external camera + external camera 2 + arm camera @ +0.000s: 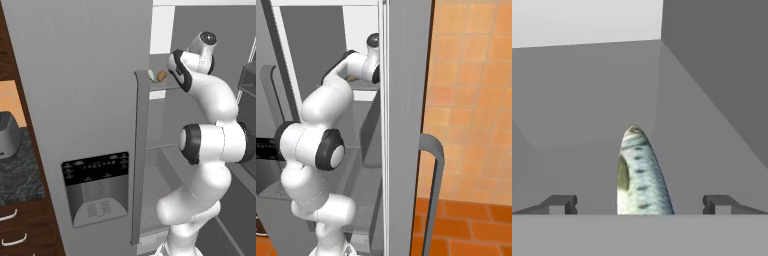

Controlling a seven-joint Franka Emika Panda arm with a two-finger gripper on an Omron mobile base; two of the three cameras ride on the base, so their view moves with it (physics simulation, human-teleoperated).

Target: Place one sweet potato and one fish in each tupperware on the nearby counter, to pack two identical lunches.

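Fish [641, 175], silvery-green with dark spots, lies on a grey shelf [587, 100] inside the open fridge, pointing away from the hand camera. It sits in the gap between the two dark finger tips [559, 204] of the pincer [641, 205], which stand wide apart, one far to each side of it, neither touching it. The pincer holds nothing.

From the left base view, the white arm [210, 145] rises from the lower right and bends up into the fridge compartment, its hand reaching toward an upper shelf. On that shelf, just past the edge of the grey fridge door [85, 100], a small orange-brown sweet potato [162, 75] rests just beside a pale greenish fish [152, 75]. The door carries a dark dispenser panel [96, 187].

At the far left of that view, the black marbled surface [17, 175] sits above dark wooden drawers [20, 230] with silver handles, a grey appliance [7, 135] standing on it.

The right base view shows the arm stretched into the fridge beside an orange tiled wall [471, 100].
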